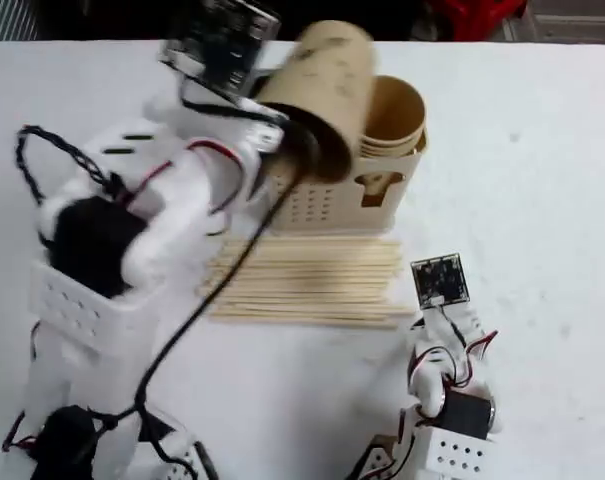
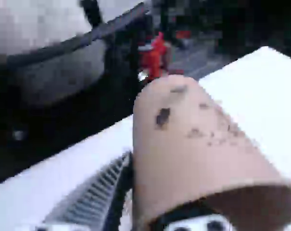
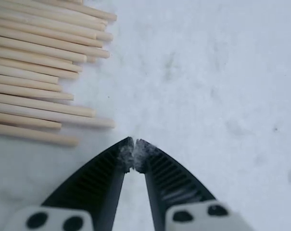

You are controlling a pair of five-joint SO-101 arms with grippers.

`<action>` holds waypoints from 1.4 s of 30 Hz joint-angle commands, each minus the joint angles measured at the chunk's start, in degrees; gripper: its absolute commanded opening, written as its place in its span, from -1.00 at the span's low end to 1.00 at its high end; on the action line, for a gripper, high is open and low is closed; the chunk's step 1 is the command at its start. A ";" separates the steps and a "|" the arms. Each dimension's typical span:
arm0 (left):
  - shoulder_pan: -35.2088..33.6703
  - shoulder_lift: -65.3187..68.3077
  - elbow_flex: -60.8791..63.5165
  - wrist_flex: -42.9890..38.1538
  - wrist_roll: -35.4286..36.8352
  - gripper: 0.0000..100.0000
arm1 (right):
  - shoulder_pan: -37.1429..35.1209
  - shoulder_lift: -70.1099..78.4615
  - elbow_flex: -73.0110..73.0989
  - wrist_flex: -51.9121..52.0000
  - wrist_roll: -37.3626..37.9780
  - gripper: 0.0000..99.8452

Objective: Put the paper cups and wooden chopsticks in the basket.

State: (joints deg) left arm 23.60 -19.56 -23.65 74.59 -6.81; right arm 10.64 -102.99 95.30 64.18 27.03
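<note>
The right gripper (image 3: 134,154) is closed on nothing, low over the table (image 3: 208,72), beside the ends of the chopsticks (image 3: 39,72) lying before the basket (image 1: 332,205). The left gripper (image 1: 277,135) holds a paper cup (image 1: 322,80) tilted above the basket, next to stacked cups (image 1: 397,115) standing inside it.

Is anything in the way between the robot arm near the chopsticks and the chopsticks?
Nothing visible is. The right end effector, its jaws shut, is over the bare table close to the ends of the chopsticks. There is only white tabletop between them.
</note>
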 commanded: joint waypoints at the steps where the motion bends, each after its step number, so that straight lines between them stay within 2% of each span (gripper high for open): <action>1: 3.91 6.64 -0.44 -4.92 0.62 -0.81 | -0.40 -0.22 -0.26 -0.92 0.62 -0.96; 4: 4.00 12.62 -2.73 -4.13 0.70 -0.78 | -0.40 -0.22 -0.26 -0.92 0.62 -0.96; 14: 3.56 28.88 -21.54 1.85 3.34 -0.81 | -0.40 -0.22 -0.26 -1.01 0.62 -0.96; 21: 5.14 31.08 -36.66 7.82 3.52 -0.81 | -0.48 -0.22 -0.26 -1.10 0.62 -0.96; 25: 5.67 31.25 -35.52 6.42 3.52 -0.81 | -0.48 -0.22 -0.26 -1.10 0.62 -0.96; 31: 4.26 34.68 -28.04 -1.32 3.52 -0.81 | -0.48 -0.22 -0.26 -1.01 0.62 -0.96; 42: 3.38 39.08 -28.22 -6.15 3.52 -0.80 | -0.48 -0.22 -0.26 -1.01 0.62 -0.96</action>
State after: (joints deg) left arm 27.82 20.62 -51.52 71.96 -4.18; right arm 10.64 -102.99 95.30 64.18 27.03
